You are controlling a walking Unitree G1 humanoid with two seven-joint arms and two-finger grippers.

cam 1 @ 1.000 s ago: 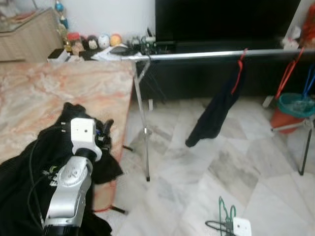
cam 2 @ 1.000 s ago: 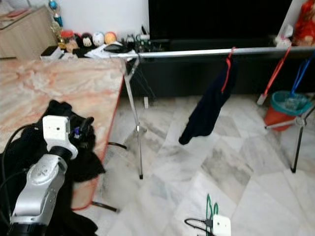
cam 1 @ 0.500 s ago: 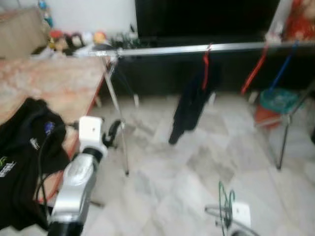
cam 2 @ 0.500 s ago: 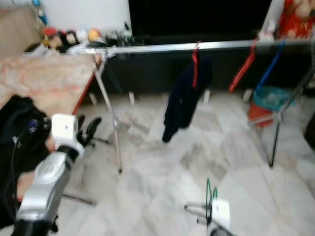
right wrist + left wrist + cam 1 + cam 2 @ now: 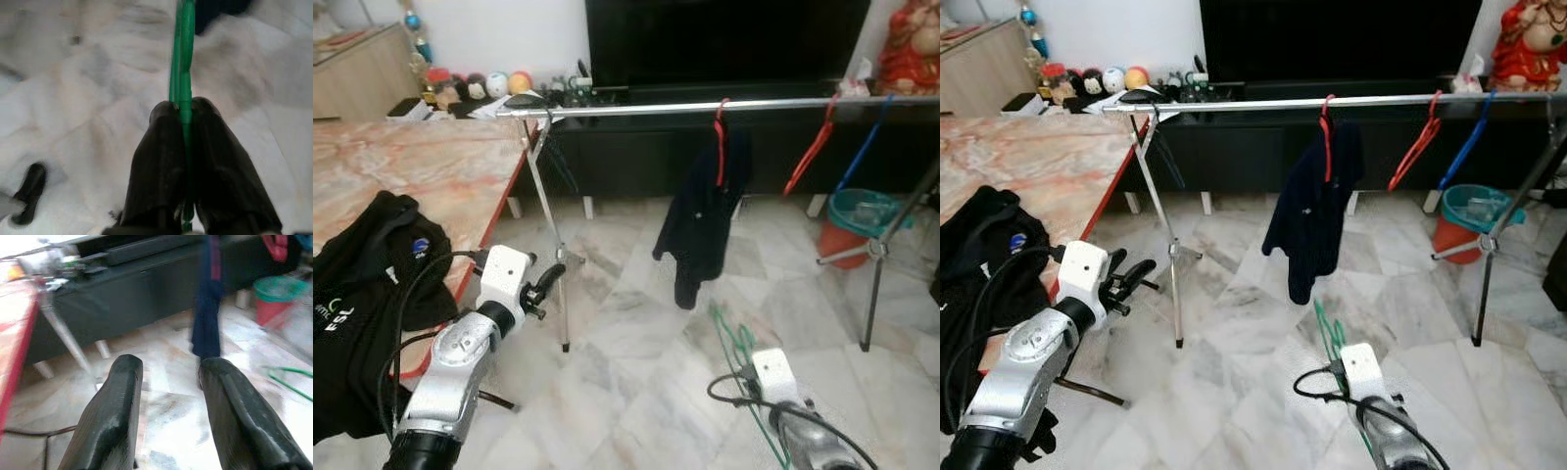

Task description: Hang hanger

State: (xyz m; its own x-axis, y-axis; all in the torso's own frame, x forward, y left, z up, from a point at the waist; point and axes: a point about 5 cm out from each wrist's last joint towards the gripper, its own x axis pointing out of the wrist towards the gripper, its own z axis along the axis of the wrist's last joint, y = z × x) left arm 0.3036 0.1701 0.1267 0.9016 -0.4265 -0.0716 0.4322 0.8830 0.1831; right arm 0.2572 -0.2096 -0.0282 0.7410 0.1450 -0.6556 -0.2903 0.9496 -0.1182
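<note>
Right gripper pinches green hanger pointing forward toward rail; left gripper spread.

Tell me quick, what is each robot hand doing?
Left hand: open, holding nothing.
Right hand: closed on the green hanger.

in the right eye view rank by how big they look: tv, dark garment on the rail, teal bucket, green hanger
1. TV, largest.
2. Dark garment.
3. Teal bucket and green hanger: too close to rank, and the hanger, in the right gripper, is nearer the camera.
</note>
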